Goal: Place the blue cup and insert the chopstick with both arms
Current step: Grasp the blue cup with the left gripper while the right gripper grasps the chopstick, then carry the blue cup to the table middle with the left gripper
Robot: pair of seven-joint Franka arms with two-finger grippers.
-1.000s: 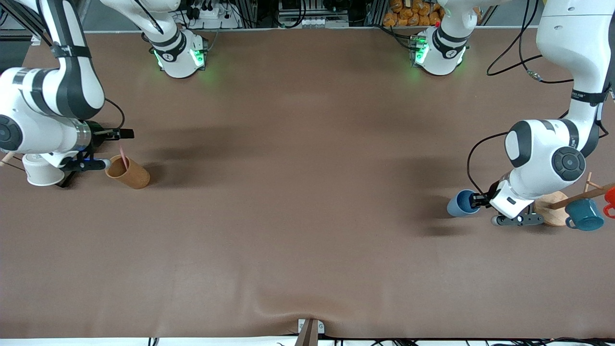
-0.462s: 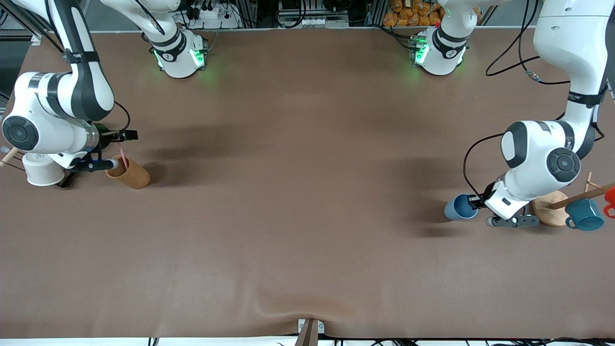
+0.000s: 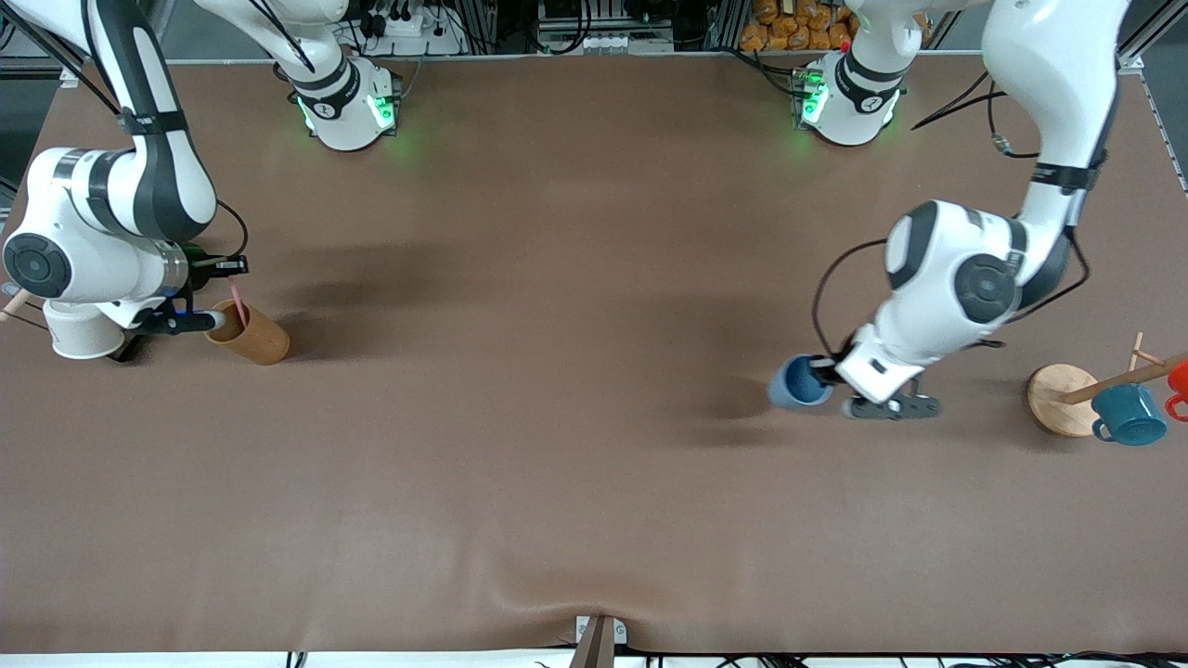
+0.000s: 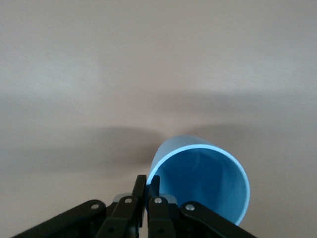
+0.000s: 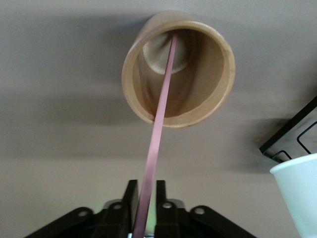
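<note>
My left gripper (image 3: 829,371) is shut on the rim of the light-blue cup (image 3: 798,382) and holds it tilted over the table, well away from the mug rack. In the left wrist view the cup (image 4: 203,183) opens toward the camera, with one finger inside the rim and one outside at my left gripper (image 4: 147,186). My right gripper (image 3: 232,269) is above the brown cylindrical holder (image 3: 249,336) at the right arm's end. It is closing on the pale-pink chopstick (image 3: 239,304). In the right wrist view the chopstick (image 5: 161,109) runs from my right gripper (image 5: 147,191) down into the holder (image 5: 178,69).
A white cup (image 3: 79,329) on a black stand sits beside the holder, under the right arm; it also shows in the right wrist view (image 5: 297,193). A mug rack with a round wooden base (image 3: 1063,399), a teal mug (image 3: 1128,415) and a red mug (image 3: 1179,380) stands at the left arm's end.
The left arm has carried the blue cup away from the mug rack toward the table's middle. The right gripper shifted slightly; the chopstick stays in the holder.
</note>
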